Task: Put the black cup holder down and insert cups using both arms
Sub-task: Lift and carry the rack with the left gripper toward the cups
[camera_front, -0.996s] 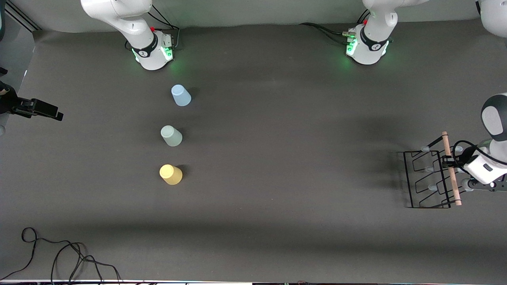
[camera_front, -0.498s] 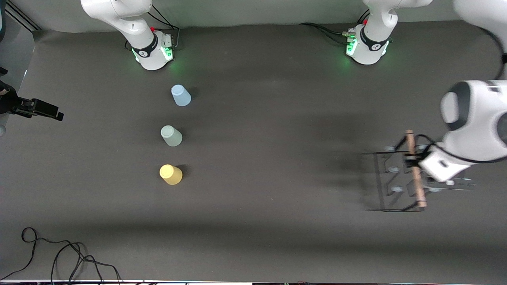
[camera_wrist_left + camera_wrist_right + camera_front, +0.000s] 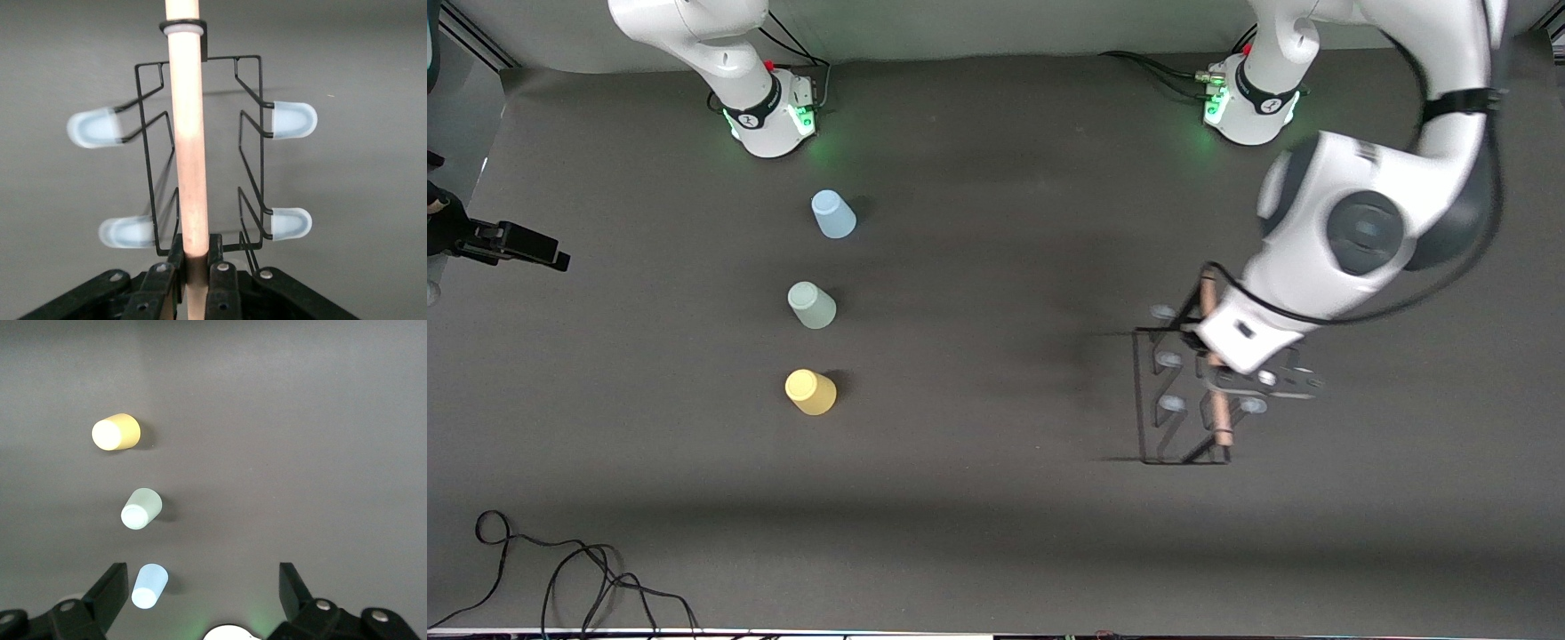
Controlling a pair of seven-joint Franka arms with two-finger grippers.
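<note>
My left gripper [image 3: 1215, 359] is shut on the light wooden handle [image 3: 187, 133] of the black cup holder [image 3: 1144, 400] and holds it upright over the table, toward the left arm's end. In the left wrist view the black fingers [image 3: 217, 257] clamp the rod, and pale blue peg tips [image 3: 292, 120] show on both sides. The cups stand upside down in a row toward the right arm's end: light blue [image 3: 833, 214], grey-green [image 3: 811, 305], yellow [image 3: 810, 392]. My right gripper [image 3: 203, 583] is open and empty, high over the blue cup [image 3: 149, 585]; the front view shows it at the left edge.
Loose black cables [image 3: 560, 578] lie at the near corner at the right arm's end. My black right gripper juts in from that end's edge. The arm bases [image 3: 769, 111] [image 3: 1249, 102] stand along the table's back edge.
My left arm has carried the cup holder from the table's edge at its end toward the middle. The cups have not moved.
</note>
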